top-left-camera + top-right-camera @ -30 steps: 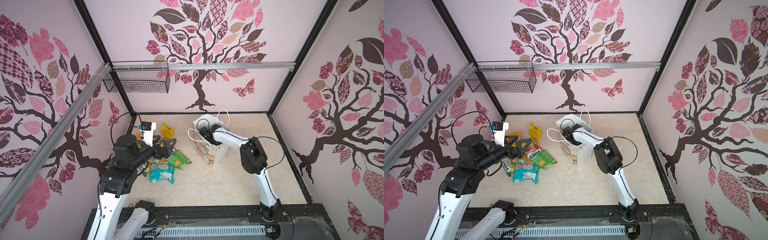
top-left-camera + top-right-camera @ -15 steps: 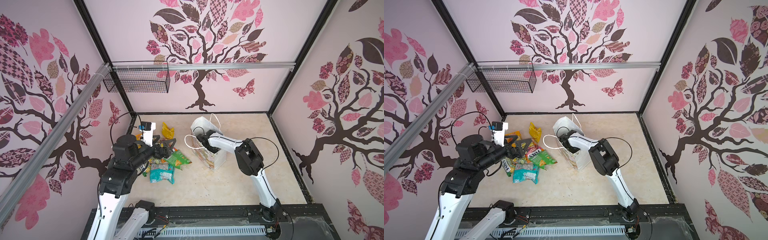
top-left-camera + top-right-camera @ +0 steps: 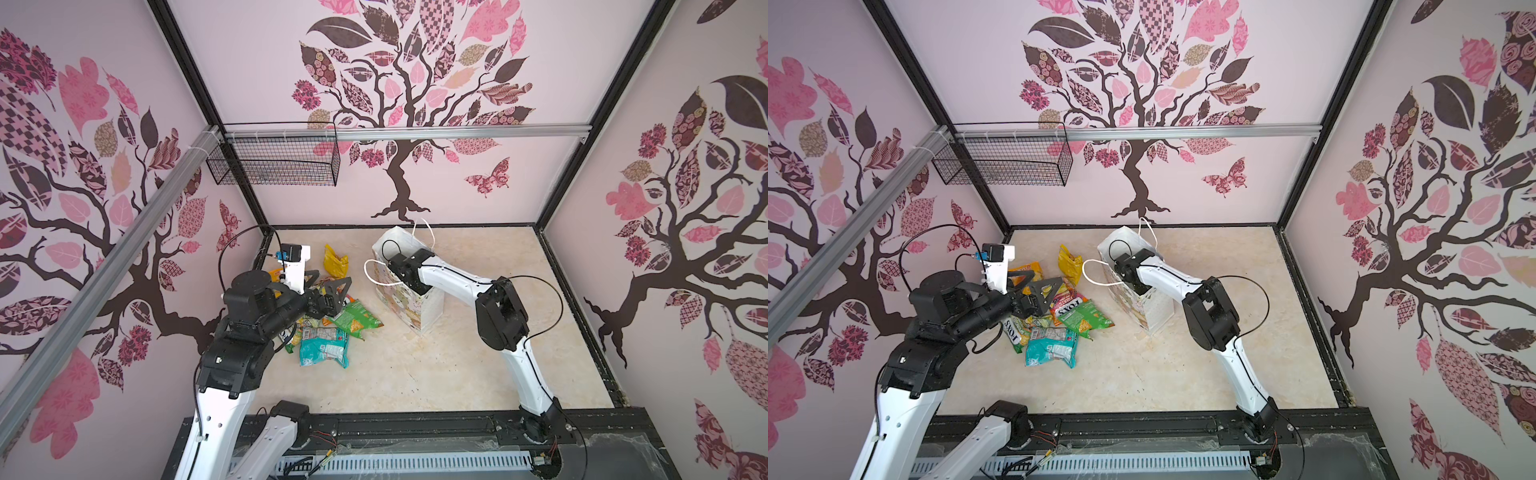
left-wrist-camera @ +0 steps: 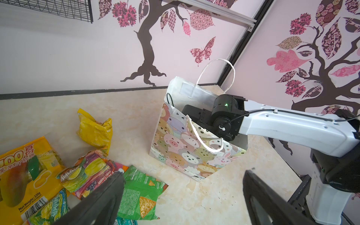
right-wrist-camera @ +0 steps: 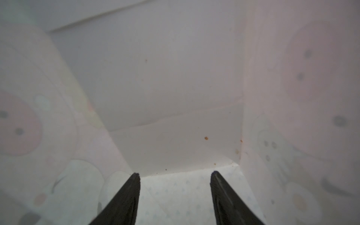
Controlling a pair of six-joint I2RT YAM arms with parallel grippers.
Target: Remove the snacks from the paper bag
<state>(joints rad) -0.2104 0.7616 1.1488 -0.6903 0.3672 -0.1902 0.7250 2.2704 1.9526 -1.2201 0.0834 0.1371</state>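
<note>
**Right claw spread inside bag**

Your left gripper hangs spread wide over the snacks. At their 3 o'clock stands the paper bag; your right gripper sits inside, spread, pinching nothing.

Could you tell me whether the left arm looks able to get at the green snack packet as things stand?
Probably yes. The left pincer hangs open high above the snack pile, and the green packet lies uncovered at the pile's edge nearest the paper bag, which stands apart from it.
</note>
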